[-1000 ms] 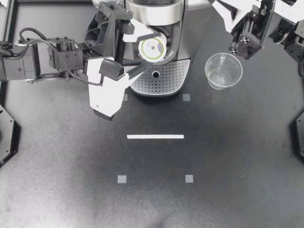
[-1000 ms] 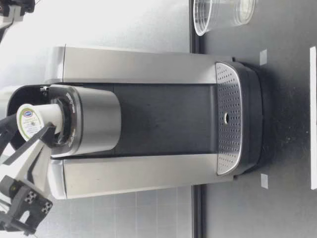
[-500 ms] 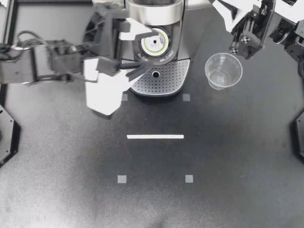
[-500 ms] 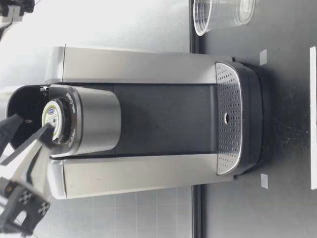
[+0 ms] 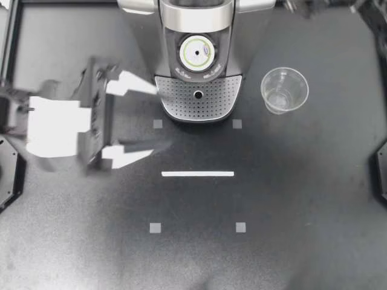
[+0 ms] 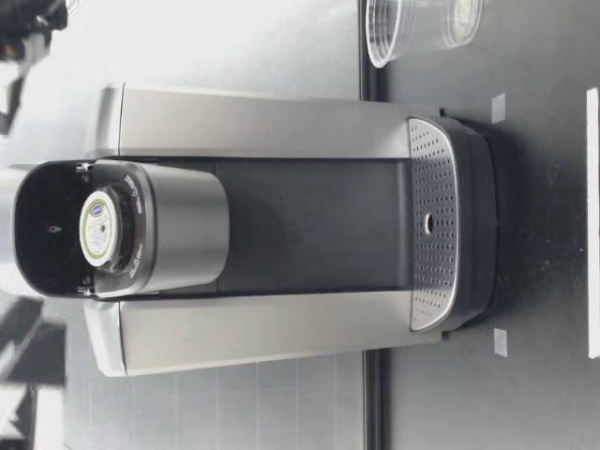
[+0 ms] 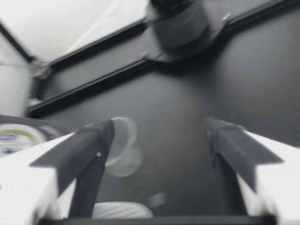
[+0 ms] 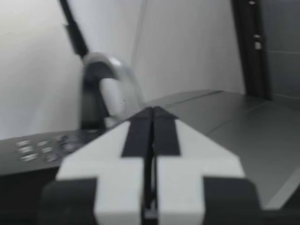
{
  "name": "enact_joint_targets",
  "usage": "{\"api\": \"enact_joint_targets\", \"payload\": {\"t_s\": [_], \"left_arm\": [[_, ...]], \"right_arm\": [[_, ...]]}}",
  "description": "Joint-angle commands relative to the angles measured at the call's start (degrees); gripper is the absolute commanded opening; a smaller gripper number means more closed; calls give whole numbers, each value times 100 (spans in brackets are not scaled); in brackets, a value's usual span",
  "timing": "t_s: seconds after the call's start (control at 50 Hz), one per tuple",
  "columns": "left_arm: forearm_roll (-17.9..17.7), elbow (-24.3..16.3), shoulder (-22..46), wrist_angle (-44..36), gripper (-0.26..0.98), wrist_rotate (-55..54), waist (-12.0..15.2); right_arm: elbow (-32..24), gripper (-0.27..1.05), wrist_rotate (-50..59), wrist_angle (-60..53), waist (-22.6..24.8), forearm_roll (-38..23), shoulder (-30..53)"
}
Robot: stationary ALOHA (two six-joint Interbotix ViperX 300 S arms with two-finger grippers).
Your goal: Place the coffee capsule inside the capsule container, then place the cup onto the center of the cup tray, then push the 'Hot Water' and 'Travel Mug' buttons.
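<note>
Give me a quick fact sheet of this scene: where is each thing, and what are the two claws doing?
capsule: seated in the capsule container of the coffee machine
cup tray: bare
cup: upright on the table beside the machine, off the cup tray
left gripper: open, empty, over the table
right gripper: shut, holding nothing

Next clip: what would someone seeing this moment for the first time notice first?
The coffee machine at the back middle of the table draws the eye, its capsule container open with the coffee capsule seated inside. A clear cup stands on the table beside the machine's cup tray, not on it. My left gripper hangs open over the table on the machine's other side, holding nothing.
</note>
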Motion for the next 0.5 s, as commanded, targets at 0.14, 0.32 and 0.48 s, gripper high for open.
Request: {"api": "enact_joint_targets", "payload": {"t_s": [0.14, 0.32, 0.48], "left_arm": [[-97, 396, -62, -633, 48, -404, 0], [-281, 545, -62, -773, 45, -466, 0], [-308, 571, -79, -773, 45, -457, 0]], "right_arm": [[-563, 8, 0, 79, -114, -62, 492], [-826, 8, 26, 79, -114, -97, 791], [-932, 8, 35, 88, 26, -193, 826]]}}
